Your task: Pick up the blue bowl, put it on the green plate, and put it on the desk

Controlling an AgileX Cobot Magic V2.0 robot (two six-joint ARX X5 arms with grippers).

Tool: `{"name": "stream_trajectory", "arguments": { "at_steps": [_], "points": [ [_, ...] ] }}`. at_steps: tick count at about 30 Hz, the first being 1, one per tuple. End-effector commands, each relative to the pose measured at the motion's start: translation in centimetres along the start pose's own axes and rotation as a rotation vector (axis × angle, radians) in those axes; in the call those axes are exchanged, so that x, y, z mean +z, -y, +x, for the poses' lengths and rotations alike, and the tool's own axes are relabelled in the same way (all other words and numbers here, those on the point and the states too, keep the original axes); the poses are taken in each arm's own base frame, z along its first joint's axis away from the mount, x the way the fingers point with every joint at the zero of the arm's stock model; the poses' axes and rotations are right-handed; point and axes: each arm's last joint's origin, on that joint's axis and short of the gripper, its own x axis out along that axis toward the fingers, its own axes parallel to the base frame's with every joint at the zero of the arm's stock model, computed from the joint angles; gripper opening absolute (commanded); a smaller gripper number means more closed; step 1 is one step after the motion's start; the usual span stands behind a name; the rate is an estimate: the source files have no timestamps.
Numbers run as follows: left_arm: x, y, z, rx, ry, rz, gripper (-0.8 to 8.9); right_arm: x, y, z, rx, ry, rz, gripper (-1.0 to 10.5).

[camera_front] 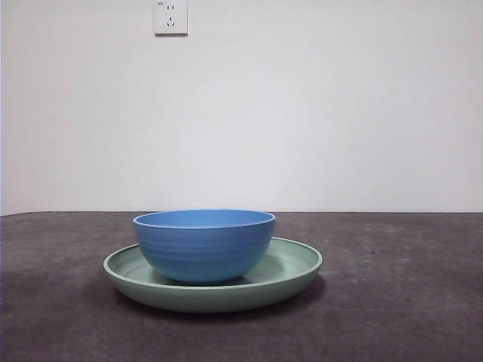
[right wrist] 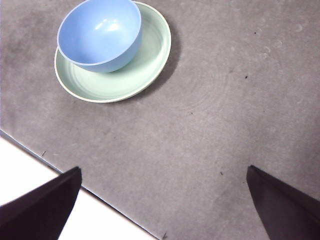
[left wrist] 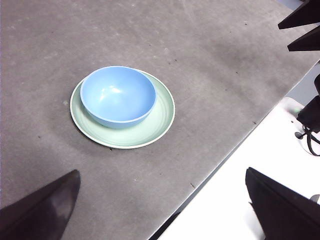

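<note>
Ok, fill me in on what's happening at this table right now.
Nothing is being handled at this moment. The blue bowl sits upright inside the green plate, off-centre on it, and the plate rests on the desk. Both arms are pulled back: the left gripper and the right gripper hang above the desk with jaws wide apart and hold nothing. The bowl is empty. No arm shows in the front view.
</note>
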Motion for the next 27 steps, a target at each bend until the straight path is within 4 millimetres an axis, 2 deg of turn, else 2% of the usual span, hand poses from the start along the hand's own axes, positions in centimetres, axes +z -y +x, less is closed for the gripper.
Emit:
{"name": "stream_trajectory", "arguments": {
  "at_steps": [1, 10, 11, 12, 14, 15, 27],
  "points": [
    [0.22, 0.05, -0.08, -0.005, 0.010, 0.006, 5.30, 0.13, -0.12, -0.07, 0.011, 0.006, -0.003, 5.4],
    [0.22, 0.05, -0.08, -0.005, 0.011, 0.006, 5.12, 0.14, -0.12, -0.07, 0.011, 0.006, -0.003, 5.3],
    [0.22, 0.05, -0.08, -0.005, 0.011, 0.007, 4.47, 0.14, -0.12, -0.07, 0.011, 0.006, -0.004, 4.6],
    [0.21, 0.05, -0.08, -0.006, 0.010, 0.014, 3.38, 0.14, -0.12, -0.07, 0.011, 0.006, -0.004, 3.5],
    [0.20, 0.05, -0.08, -0.005, 0.008, 0.032, -0.14, 0.14, -0.12, -0.07, 0.011, 0.007, -0.004, 0.1],
    [0.22, 0.05, -0.08, -0.006, 0.010, 0.032, 0.28, 0.14, -0.12, -0.07, 0.011, 0.007, -0.005, 0.1],
    [0.24, 0.05, -0.09, -0.006, 0.013, 0.032, 0.24, 0.21, -0.13, -0.07, 0.011, 0.014, -0.005, 0.2]
  ]
}}
